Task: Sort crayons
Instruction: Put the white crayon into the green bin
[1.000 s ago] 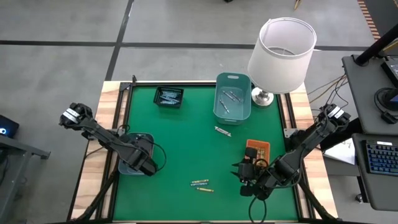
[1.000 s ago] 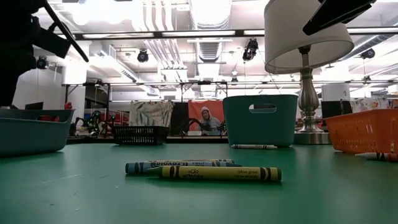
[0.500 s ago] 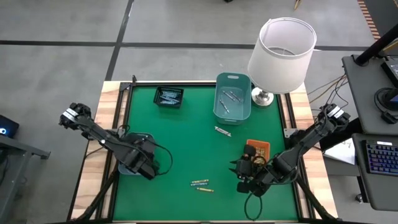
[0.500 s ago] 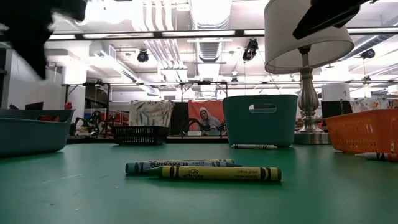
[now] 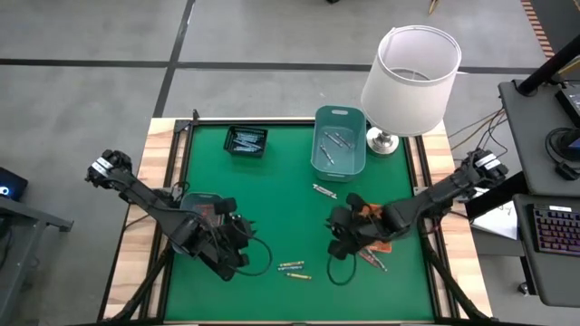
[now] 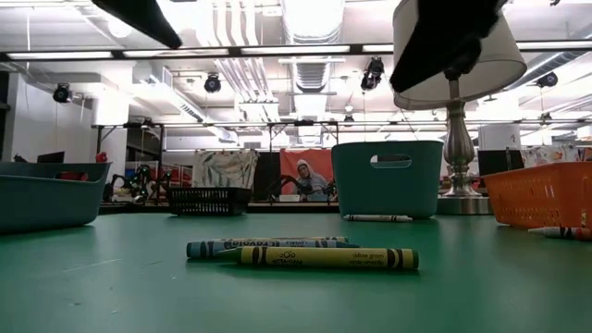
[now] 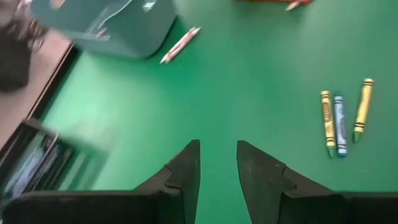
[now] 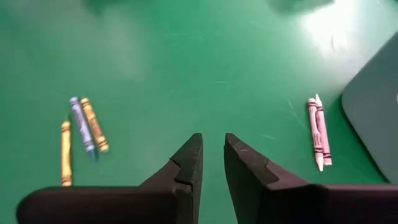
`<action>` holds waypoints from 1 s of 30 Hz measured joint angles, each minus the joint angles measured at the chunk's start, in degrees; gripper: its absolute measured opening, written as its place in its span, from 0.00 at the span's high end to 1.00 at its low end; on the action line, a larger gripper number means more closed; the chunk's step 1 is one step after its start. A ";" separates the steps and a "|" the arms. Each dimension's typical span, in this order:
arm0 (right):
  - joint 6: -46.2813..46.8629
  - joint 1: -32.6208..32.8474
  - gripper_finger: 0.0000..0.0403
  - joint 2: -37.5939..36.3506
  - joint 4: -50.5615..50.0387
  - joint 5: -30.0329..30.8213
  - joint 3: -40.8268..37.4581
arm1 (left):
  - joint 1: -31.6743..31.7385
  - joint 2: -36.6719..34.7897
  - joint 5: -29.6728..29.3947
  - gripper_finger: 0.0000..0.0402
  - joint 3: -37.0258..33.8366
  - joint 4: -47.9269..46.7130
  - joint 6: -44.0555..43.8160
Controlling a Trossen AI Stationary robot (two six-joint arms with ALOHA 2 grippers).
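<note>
Three crayons (image 5: 292, 267), two yellow and one blue, lie flat side by side on the green mat near the table's front edge; they also show as crayons (image 7: 341, 118) and crayons (image 8: 81, 130). Two pink crayons (image 5: 324, 190) lie in front of the tall teal bin (image 5: 340, 142). More crayons (image 5: 372, 261) lie beside the orange tray (image 5: 379, 214). My left gripper (image 7: 217, 163) hovers left of the three crayons, open and with nothing in it. My right gripper (image 8: 212, 155) hovers to their right, with a narrow bare gap.
A low teal tray (image 5: 201, 206) sits at the left edge, and a black tray (image 5: 246, 140) with crayons stands at the far left. The teal bin holds several crayons. A lamp with a white shade (image 5: 410, 68) stands at the far right.
My left gripper has left the low teal tray, gone toward the table's right and near edge toward the three crayons, and rolled as it went. My right gripper has shifted a little toward the table's far side and left. No crayon has moved.
</note>
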 joint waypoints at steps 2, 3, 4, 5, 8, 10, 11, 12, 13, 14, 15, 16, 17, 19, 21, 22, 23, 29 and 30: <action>0.90 -2.50 0.88 0.00 0.07 -1.62 0.07 | 0.00 -0.04 0.28 0.78 -1.93 4.53 4.57; 1.49 -3.73 0.89 0.00 0.07 -2.23 0.07 | 0.02 -0.07 0.31 0.78 -2.90 5.99 6.41; 2.43 -4.98 0.90 0.14 0.07 -2.39 0.07 | 0.00 -0.07 0.35 0.78 -3.71 6.96 7.70; 3.09 -6.18 0.90 0.32 0.06 -2.42 0.07 | 0.04 -0.10 0.33 0.78 -4.53 7.77 8.60; 4.38 -9.83 0.92 1.01 0.15 -4.44 0.07 | 0.71 -0.71 0.33 0.78 -7.03 8.26 9.89; 5.94 -12.43 0.92 1.64 0.32 -6.67 0.07 | 1.19 -1.53 0.32 0.78 -8.71 8.33 10.00; 6.65 -13.72 0.92 1.99 0.28 -7.72 0.07 | 1.44 -2.17 0.33 0.78 -9.69 8.65 10.34; 6.97 -14.99 0.92 2.49 0.34 -8.87 0.07 | 1.69 -2.99 0.35 0.78 -10.72 9.16 10.83; 7.20 -16.28 0.92 2.85 0.31 -10.10 0.07 | 1.97 -3.87 0.34 0.78 -11.74 9.58 11.38; 7.47 -17.42 0.92 3.35 0.28 -11.33 0.07 | 2.34 -4.93 0.38 0.78 -12.74 9.99 12.00; 7.94 -18.47 0.92 3.76 0.28 -12.46 0.07 | 2.71 -6.13 0.41 0.78 -13.84 10.81 12.71; 8.32 -19.34 0.92 4.11 0.26 -13.41 0.07 | 3.13 -7.54 0.42 0.78 -14.99 12.17 13.56; 8.86 -20.18 0.92 4.56 0.30 -14.21 0.07 | 3.56 -9.17 0.48 0.78 -16.29 13.86 14.49; 10.10 -21.43 0.92 4.96 -0.03 -14.87 0.07 | 4.60 -12.76 1.96 0.78 -19.16 18.53 16.76; 10.83 -22.24 0.92 5.48 -0.17 -14.89 0.07 | 5.54 -16.21 4.06 0.78 -22.54 24.22 19.74; 11.30 -22.49 0.92 5.77 -0.15 -14.87 0.07 | 5.98 -17.85 5.29 0.78 -24.49 27.40 21.44; 11.68 -22.70 0.92 6.10 -0.14 -14.85 0.07 | 6.47 -19.31 6.34 0.79 -26.30 30.51 23.02; 13.85 -22.76 0.92 9.11 -1.07 -14.87 0.07 | 9.46 -24.41 7.91 0.82 -36.26 54.97 31.36; 14.43 -22.69 0.92 9.74 -1.38 -14.87 0.07 | 9.83 -24.61 7.90 0.83 -37.17 59.03 32.92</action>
